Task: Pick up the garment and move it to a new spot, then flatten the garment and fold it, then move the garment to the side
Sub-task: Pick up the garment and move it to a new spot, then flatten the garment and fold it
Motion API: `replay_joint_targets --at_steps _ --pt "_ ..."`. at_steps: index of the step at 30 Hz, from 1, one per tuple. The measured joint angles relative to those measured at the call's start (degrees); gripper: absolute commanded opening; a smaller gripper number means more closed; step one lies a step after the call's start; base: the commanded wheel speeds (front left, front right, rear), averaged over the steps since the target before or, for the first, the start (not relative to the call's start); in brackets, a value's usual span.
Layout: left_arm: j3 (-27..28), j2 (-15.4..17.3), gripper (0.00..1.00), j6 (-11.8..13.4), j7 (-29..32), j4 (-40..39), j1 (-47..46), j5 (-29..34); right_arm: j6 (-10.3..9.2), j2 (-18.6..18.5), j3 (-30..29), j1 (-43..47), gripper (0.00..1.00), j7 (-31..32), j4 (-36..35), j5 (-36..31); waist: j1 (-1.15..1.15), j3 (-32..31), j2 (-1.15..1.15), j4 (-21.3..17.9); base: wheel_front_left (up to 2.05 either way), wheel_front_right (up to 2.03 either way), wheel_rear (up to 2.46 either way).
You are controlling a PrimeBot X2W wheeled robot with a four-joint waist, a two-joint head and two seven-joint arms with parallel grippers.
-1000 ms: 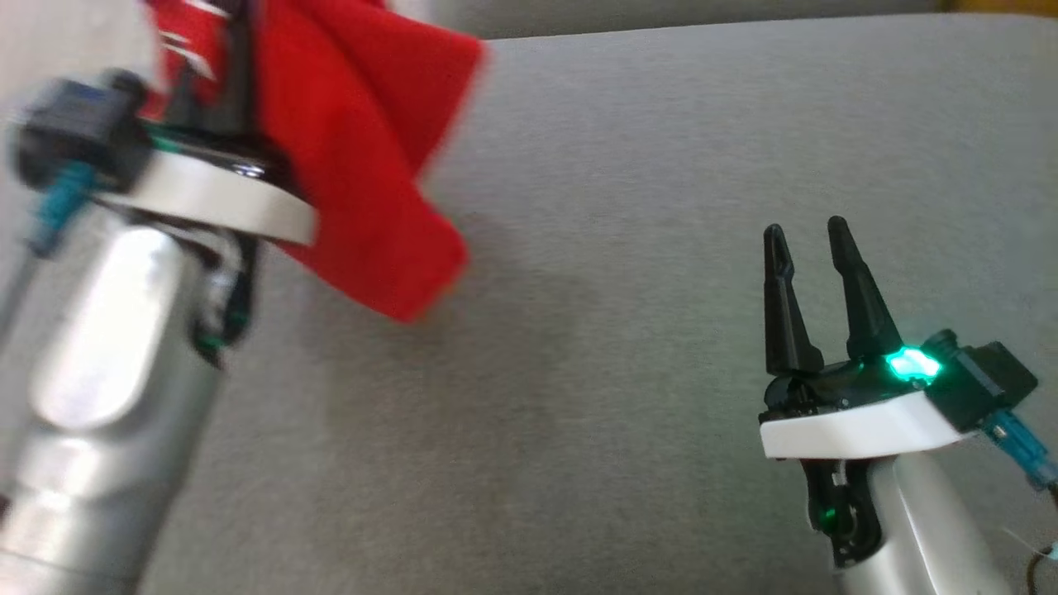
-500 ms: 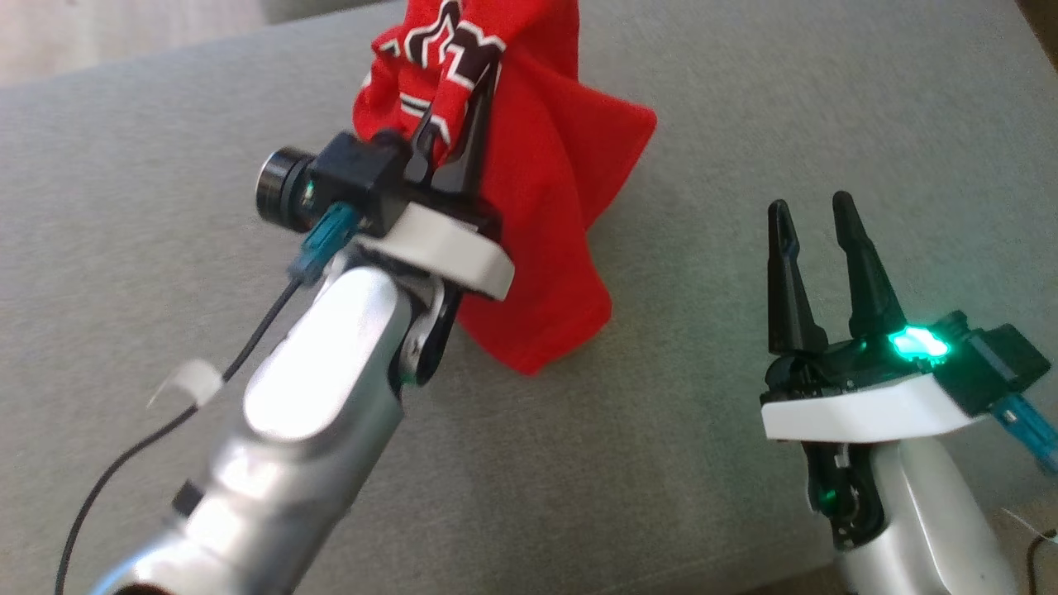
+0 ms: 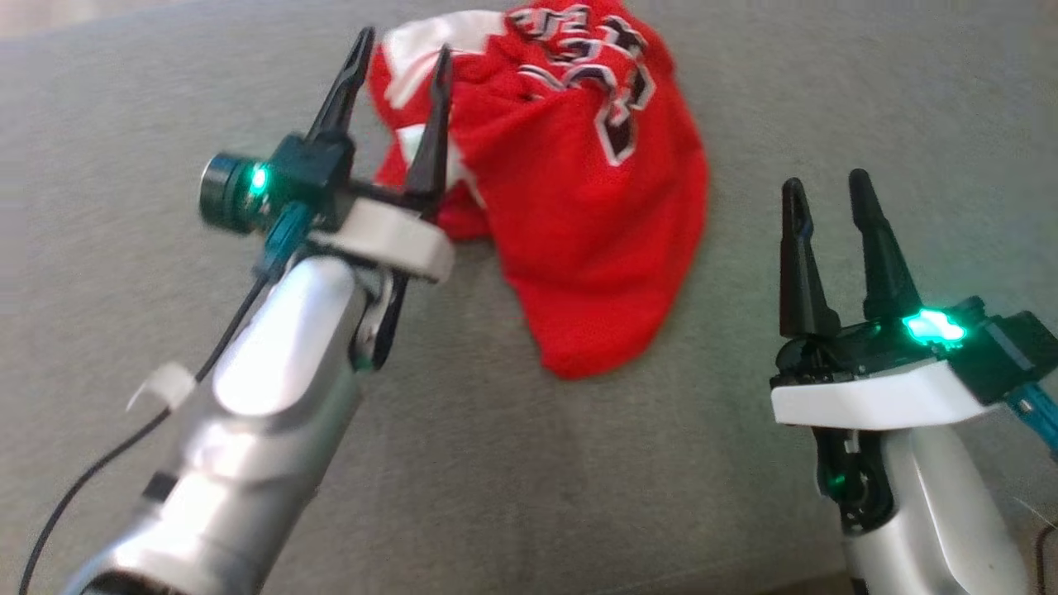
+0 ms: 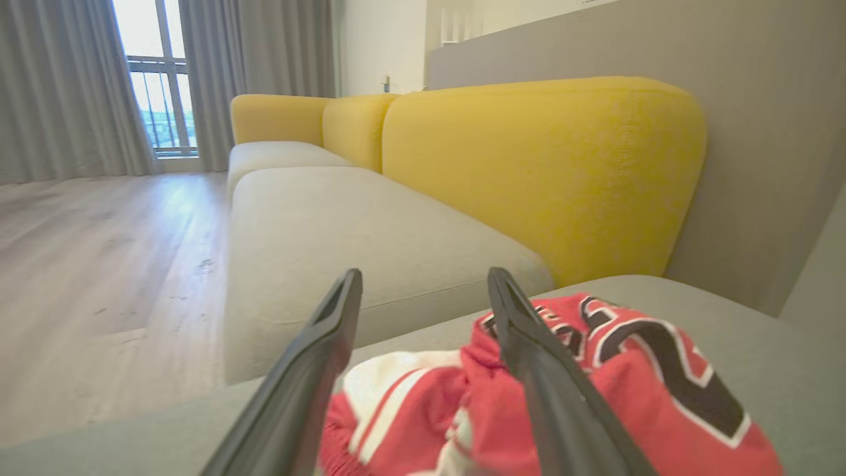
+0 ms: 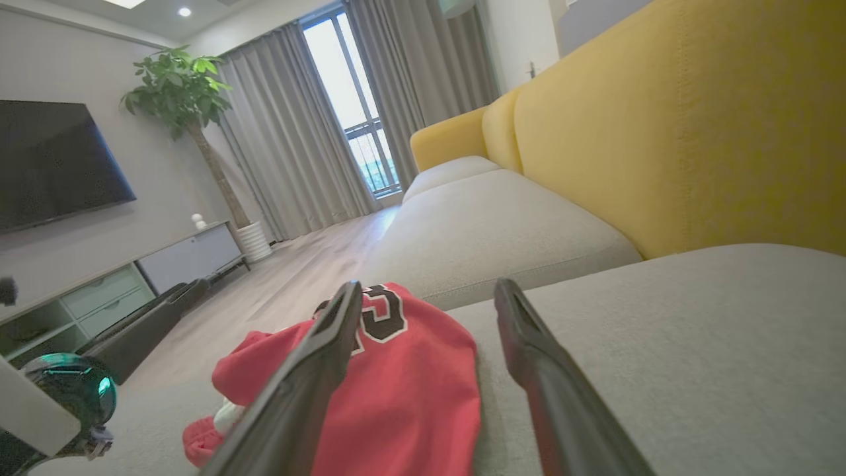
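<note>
The garment (image 3: 595, 198) is a red jersey with white trim and black-and-white lettering, lying crumpled on the grey sofa seat (image 3: 512, 463). My left gripper (image 3: 402, 51) stands open just above its left edge, fingers spread, nothing between them. In the left wrist view the garment (image 4: 634, 377) lies below and to the right of the two fingers. My right gripper (image 3: 822, 190) is open to the right of the garment, apart from it. The right wrist view has the garment (image 5: 403, 377) ahead and to the left.
Yellow back cushions (image 4: 542, 172) line the far side of the sofa. Wooden floor (image 4: 99, 244) lies past the seat's edge, with a TV (image 5: 59, 165), a low cabinet (image 5: 132, 277) and a potted plant (image 5: 185, 92) beyond.
My left gripper has opened and let go of the garment, which dropped into a heap on the seat. The head camera has shifted too. The right gripper stays open.
</note>
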Motion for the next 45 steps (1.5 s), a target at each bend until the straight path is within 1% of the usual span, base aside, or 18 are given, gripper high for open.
replay_joint_targets --at_steps 3,7,9,13,17,22,25,29,33,36,37,40,42,45 --pt "0.8 1.8 1.00 0.0 -0.2 -1.4 4.0 0.1 0.00 0.0 -1.1 0.3 1.00 0.0 0.4 -1.2 -0.01 -1.2 0.00 3.1 0.00 0.00 0.00" --pt "2.6 4.6 1.00 -0.7 -0.3 -6.6 12.1 1.5 0.00 0.0 -1.9 1.8 1.00 0.0 1.3 -2.8 -0.01 -3.3 0.00 7.6 0.00 0.00 0.00" --pt "3.2 5.4 1.00 -1.0 -0.4 -9.2 16.3 2.0 0.00 0.0 -2.2 3.0 1.00 0.0 1.8 -3.4 -0.01 -4.6 0.00 9.6 0.00 0.00 0.00" --pt "4.9 5.9 1.00 -1.1 -0.4 -13.7 24.8 2.4 0.00 0.0 -2.7 4.8 1.00 0.0 2.6 -3.7 -0.02 -7.7 0.00 12.7 0.00 0.00 0.00" --pt "6.4 5.0 1.00 -1.5 -0.4 -15.7 31.4 2.7 0.00 0.0 -2.4 5.9 1.00 0.0 3.2 -3.7 -0.03 -10.3 0.00 14.4 0.00 0.00 0.00" --pt "9.4 2.9 1.00 -1.7 -0.4 -17.5 34.8 3.5 0.00 0.0 -1.6 6.1 1.00 0.0 3.4 -4.2 -0.03 -11.9 0.00 14.6 0.00 0.00 0.00" --pt "10.1 2.4 1.00 -3.0 -0.4 -17.7 34.8 5.3 0.00 0.0 -1.5 6.1 1.00 0.0 3.4 -4.2 -0.02 -12.1 0.00 14.1 0.00 0.00 0.00" --pt "11.5 1.8 1.00 -3.6 -0.4 -17.5 34.7 6.3 0.00 0.0 -1.4 6.1 1.00 0.0 3.4 -4.2 -0.02 -11.9 0.00 13.4 0.00 0.00 0.00" --pt "11.5 1.7 1.00 -5.1 -0.4 -16.0 33.9 6.8 0.00 0.0 -1.3 6.1 1.00 0.0 3.2 -4.2 -0.01 -10.7 0.00 12.5 0.00 0.00 0.00" --pt "10.7 1.6 1.00 -6.6 -0.4 -13.8 31.5 7.7 0.00 0.0 -1.8 6.0 1.00 0.0 2.8 -4.2 -0.01 -9.1 0.00 11.7 0.00 0.00 0.00" --pt "10.7 1.6 1.00 -6.6 -0.4 -13.8 31.5 7.7 0.00 0.0 -1.8 6.0 1.00 0.0 2.8 -4.2 -0.01 -9.1 0.00 11.7 0.00 0.00 0.00" --pt "9.7 1.2 1.00 -7.6 -0.2 -11.9 27.7 7.7 0.00 0.0 -2.2 5.8 1.00 0.0 2.4 -4.2 -0.01 -7.2 0.00 10.8 0.00 0.00 0.00" --pt "9.3 0.8 1.00 -8.2 0.8 -10.5 24.8 7.8 0.00 0.0 -2.6 5.6 1.00 0.0 2.2 -4.2 0.00 -5.7 0.00 10.1 0.00 0.00 0.00" --pt "8.3 -0.3 1.00 -10.0 2.9 -7.2 20.7 7.4 0.00 0.0 -2.7 4.8 1.00 0.0 2.1 -4.3 0.00 -3.6 0.00 9.0 0.00 0.00 0.00"
